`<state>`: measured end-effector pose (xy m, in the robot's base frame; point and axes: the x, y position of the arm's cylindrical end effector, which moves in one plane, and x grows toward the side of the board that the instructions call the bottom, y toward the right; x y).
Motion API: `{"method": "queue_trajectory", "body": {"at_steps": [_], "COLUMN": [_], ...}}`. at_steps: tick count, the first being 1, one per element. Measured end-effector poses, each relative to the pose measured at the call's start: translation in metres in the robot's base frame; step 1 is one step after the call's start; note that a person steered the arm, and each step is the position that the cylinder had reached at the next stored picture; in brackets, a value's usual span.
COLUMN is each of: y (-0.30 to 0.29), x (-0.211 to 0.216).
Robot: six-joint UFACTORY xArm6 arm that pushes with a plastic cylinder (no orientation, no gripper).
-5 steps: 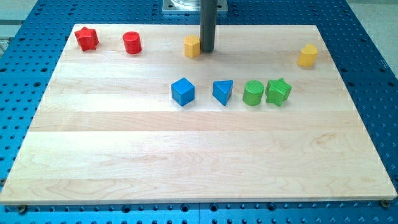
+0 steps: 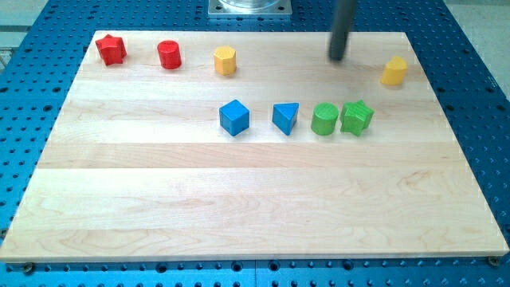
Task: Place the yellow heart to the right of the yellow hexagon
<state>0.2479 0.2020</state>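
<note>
The yellow hexagon (image 2: 225, 60) stands near the view's top, left of centre. The yellow heart (image 2: 394, 71) stands near the top right of the wooden board (image 2: 255, 199). My tip (image 2: 337, 58) is between them, about 70 pixels left of the heart and well to the right of the hexagon. It touches neither block.
A red star (image 2: 111, 49) and a red cylinder (image 2: 169, 55) stand at the top left. In the middle row are a blue cube (image 2: 234, 117), a blue triangle (image 2: 286, 118), a green cylinder (image 2: 324, 119) and a green star (image 2: 357, 117).
My tip has moved right, away from the yellow hexagon toward the heart. The hexagon now stands a little further left than before.
</note>
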Motion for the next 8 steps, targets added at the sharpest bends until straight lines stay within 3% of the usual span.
{"method": "queue_trajectory", "body": {"at_steps": [1, 2, 4, 6, 7, 8], "y": [0.093, 0.143, 0.077, 0.060, 0.010, 0.019], "x": [0.015, 0.023, 0.053, 0.082, 0.041, 0.046]}}
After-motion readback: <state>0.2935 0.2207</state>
